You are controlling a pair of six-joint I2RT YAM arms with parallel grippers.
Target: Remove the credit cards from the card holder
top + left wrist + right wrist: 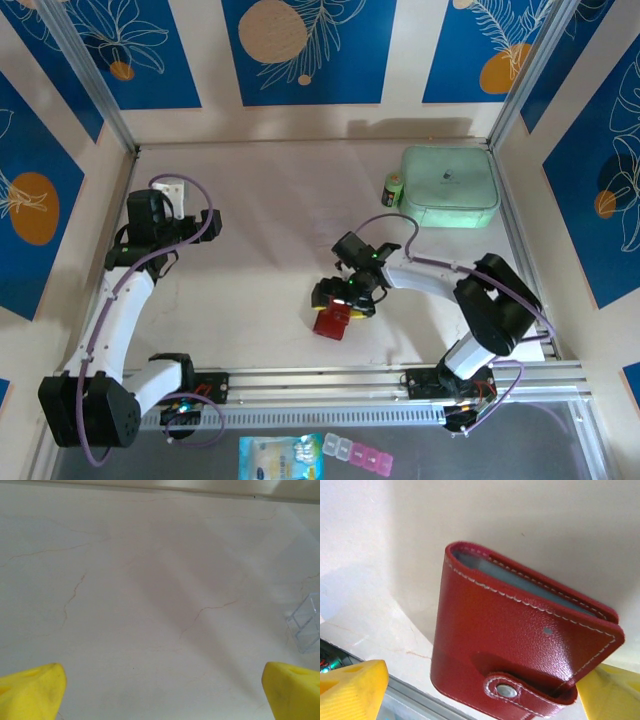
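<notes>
Pale table (270,230), closed red card holder (520,645) inside spread right pincer (480,692); left pincer (160,690) spread.

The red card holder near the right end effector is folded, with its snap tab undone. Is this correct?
No. The card holder near the right end effector is folded, but its snap tab is fastened, as the right wrist view shows.
</notes>
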